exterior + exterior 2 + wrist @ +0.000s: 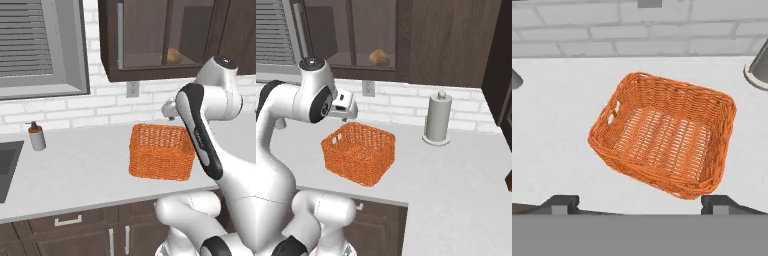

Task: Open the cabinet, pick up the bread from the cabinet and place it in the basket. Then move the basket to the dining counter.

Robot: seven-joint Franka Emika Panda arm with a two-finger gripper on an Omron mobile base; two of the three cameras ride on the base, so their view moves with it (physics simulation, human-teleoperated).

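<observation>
an orange basket (662, 142) sat empty on a pale grey kitchen counter (75, 170) while a white robot arm hung above it.

the jaws stood wide apart and released, gripping nothing; the gripper (639, 204) looked straight down into the basket. above and behind the basket, the dark brown cabinet (150, 37) hung on the white brick wall with its glass doors closed, and the bread (378, 58) rested inside it on the shelf. a paper towel holder (437, 119) stood right of the basket, well apart. a soap dispenser (36, 136) stood far left of the basket, near a sink (7, 167).
</observation>
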